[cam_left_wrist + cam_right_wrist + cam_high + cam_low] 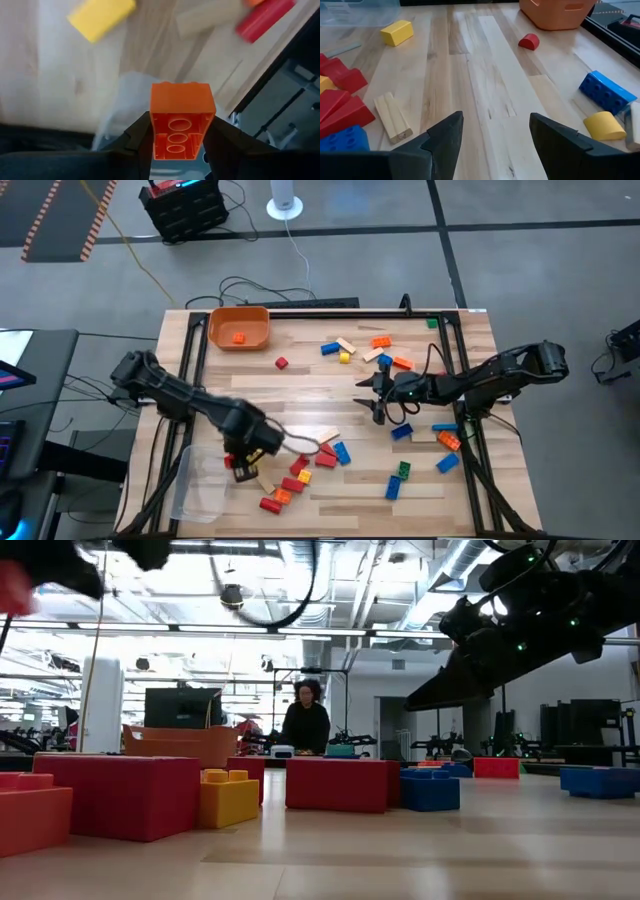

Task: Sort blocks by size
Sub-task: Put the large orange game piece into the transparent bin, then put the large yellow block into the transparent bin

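My left gripper (240, 462) is shut on an orange block (182, 100) above the table's near left part, beside the clear plastic tub (200, 485). My right gripper (368, 400) hangs open and empty over the table's middle right; it also shows in its own wrist view (495, 125). Loose blocks lie flat on the wood: a red, orange and blue cluster (300, 470) near the left gripper, blue, orange and green ones (440, 442) at the near right, and several (360, 350) at the far side. My left gripper pinches the orange block by two opposite sides (154, 120) between its two fingers. The block's hollow underside (176, 137) faces the wrist camera. The fingers come from above, pointing down. The block is lifted clear of the table.
An orange bin (238, 328) holding one orange block stands at the far left. Ahead of the right gripper lie a tan block (393, 117), red blocks (342, 102), a yellow block (397, 32) and a blue block (607, 92). A person stands beyond the table (306, 725).
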